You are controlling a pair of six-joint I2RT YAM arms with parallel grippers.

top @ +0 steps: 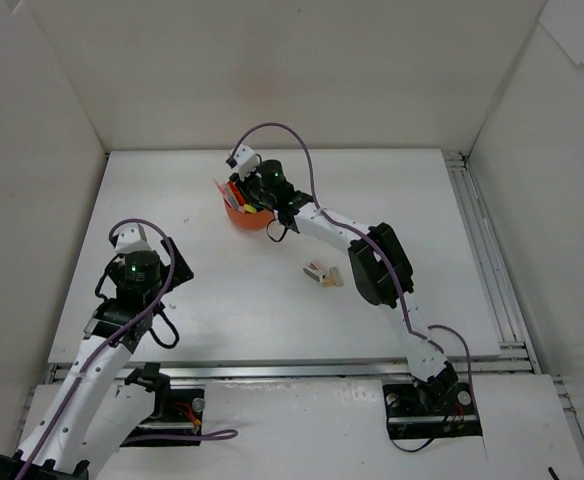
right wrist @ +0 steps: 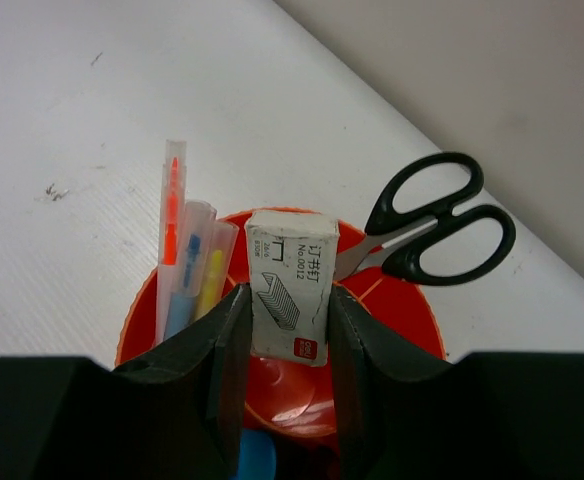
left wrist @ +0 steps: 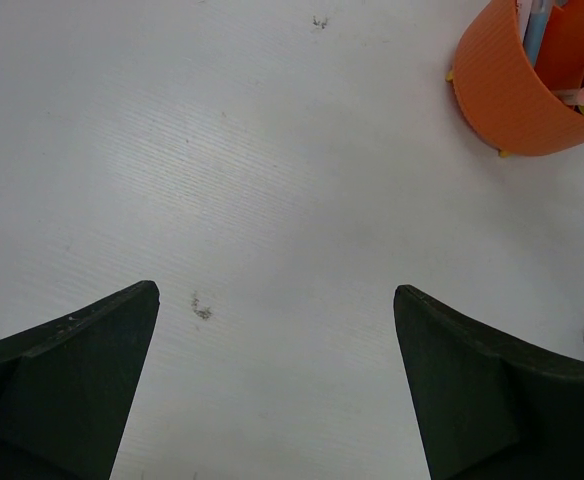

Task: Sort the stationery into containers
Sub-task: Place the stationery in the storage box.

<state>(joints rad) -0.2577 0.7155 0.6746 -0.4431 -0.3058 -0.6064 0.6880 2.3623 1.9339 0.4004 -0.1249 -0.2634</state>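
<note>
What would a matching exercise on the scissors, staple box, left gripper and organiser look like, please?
Things: 1 scissors; 2 staple box; 3 left gripper; 4 organiser.
States: a open above the table; b orange; c gripped by the right gripper; d black handles sticking out of the organiser.
Pairs: 1-d, 2-c, 3-a, 4-b.

Open table ahead of left tool, scissors and upright pens crowd orange organiser under right tool
</note>
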